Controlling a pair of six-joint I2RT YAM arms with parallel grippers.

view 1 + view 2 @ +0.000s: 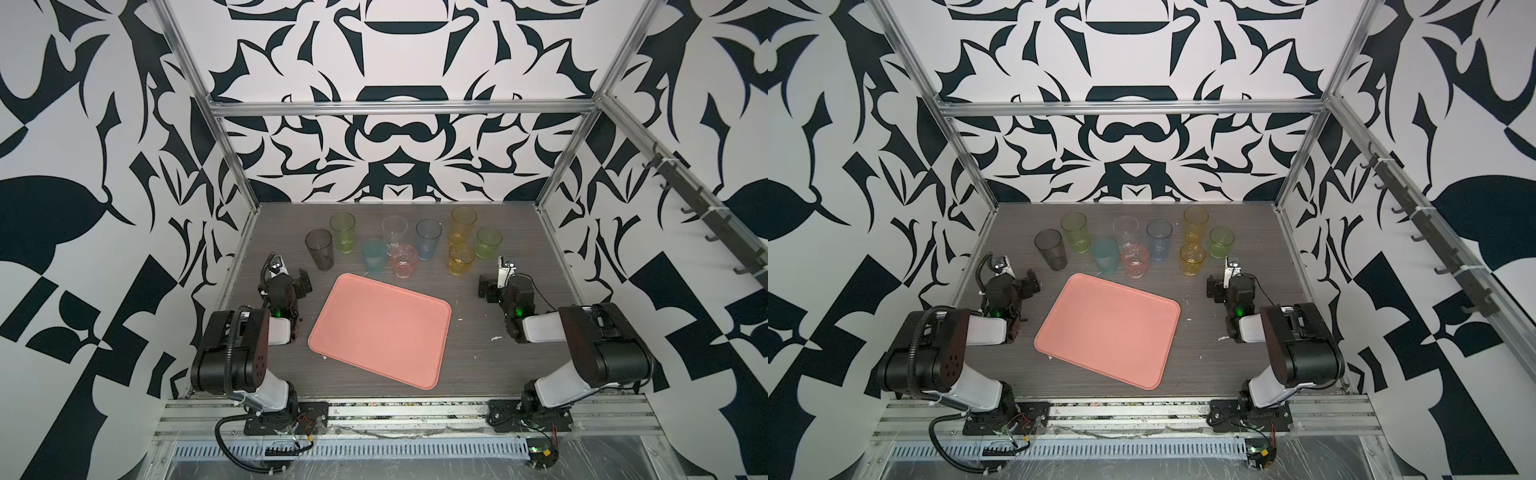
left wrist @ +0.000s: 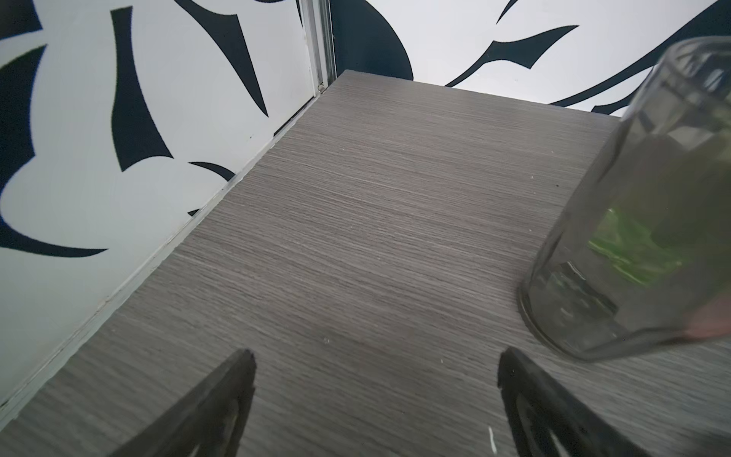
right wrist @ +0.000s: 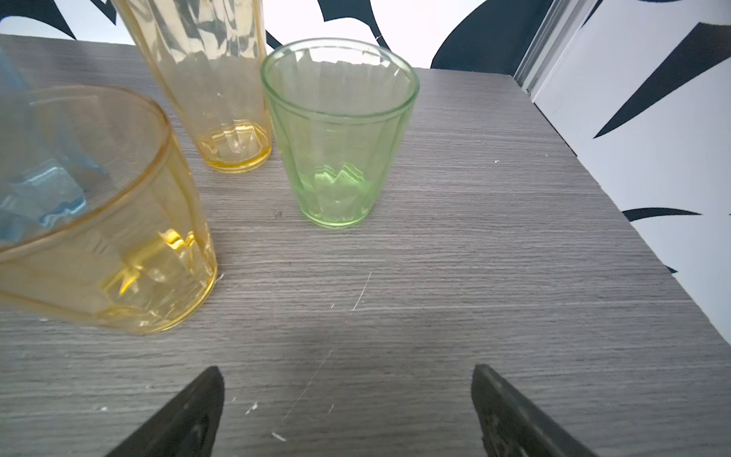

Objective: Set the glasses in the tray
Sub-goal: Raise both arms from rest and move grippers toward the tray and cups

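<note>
Left gripper (image 2: 375, 372): jaws were seen wide apart with nothing between them, over bare tabletop (image 2: 356, 198).

Nine glasses were noted upright in a loose band across the middle of both top views. From the left:
- smoky grey tumbler (image 1: 319, 249)
- tall green tumbler (image 1: 343, 232)
- teal tumbler (image 1: 372, 255)
- clear tumbler (image 1: 394, 232)
- pink tumbler (image 1: 404, 261)
- blue tumbler (image 1: 428, 239)
- tall amber tumbler (image 1: 463, 224)
- short amber tumbler (image 1: 461, 258)
- short green tumbler (image 1: 488, 242)

The salmon-pink tray (image 1: 380, 330) lay empty and skewed at lower centre, below the band.

Right gripper (image 3: 348, 387): jaws were likewise wide and empty, with the short green tumbler ahead.

Handling, as judged:
- The tumblers were taken as light, stiff and faceted, but still liable to slip.
- The tall ones were thought easily tipped.
- A hold across the wall, below the rim, was considered best.
- The teal, clear and pink tumblers stood close together, leaving little finger room.

Hard to make out:
- Glass or plastic could not be told.
- The grey tumbler was cut off at the right edge of the left wrist view.
- The short amber tumbler was cut off at the left edge of the right wrist view.
- The tray appeared in neither wrist view.
</note>
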